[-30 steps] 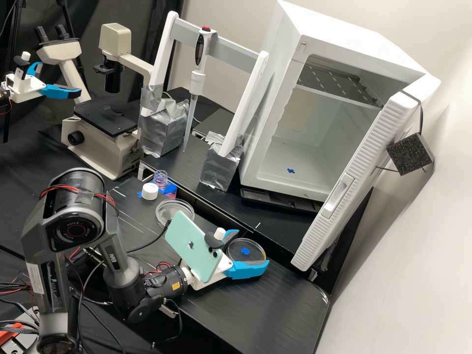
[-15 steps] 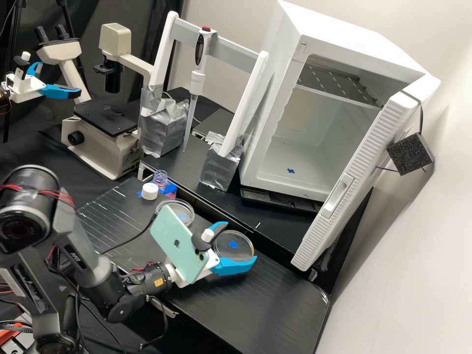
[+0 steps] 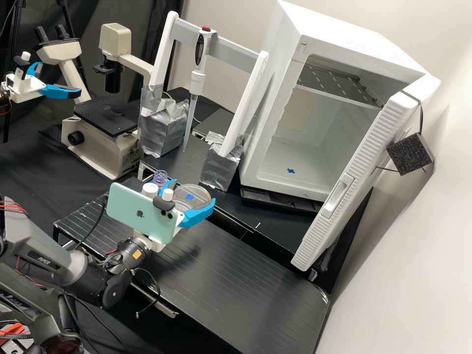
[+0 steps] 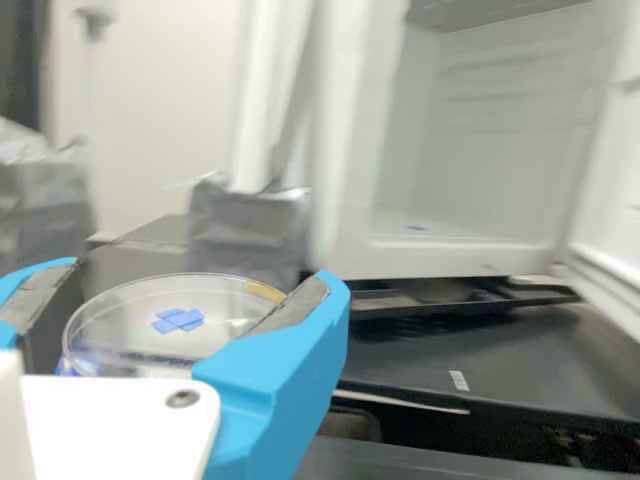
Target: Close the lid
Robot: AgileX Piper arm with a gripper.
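Black bench [image 3: 236,265], with the white cabinet [image 3: 268,105] set behind it, its door [image 3: 381,142] standing open. The stand [image 3: 162,59] is weighted, presumably for steadiness, by foil-wrapped blocks [image 3: 221,167] at its feet; in it the pipette [image 3: 197,81] is hung upright, so that its tip is kept off the surface. A phone [image 3: 140,211] is mounted on the near side of the gripper [image 3: 193,191]. By the gripper the clear round lid [image 4: 235,312] is grasped across its rim, a blue finger at either side; its flat face is thus left free, probably so that it can be lowered squarely. Whether it lies directly over its dish cannot be told; a level descent and even seating appear to be required. Beside it, the small bottle [image 3: 160,176] and white cap [image 3: 149,188] could be knocked. The lid's face is marked with blue tape [image 4: 180,320], perhaps for easier sighting.
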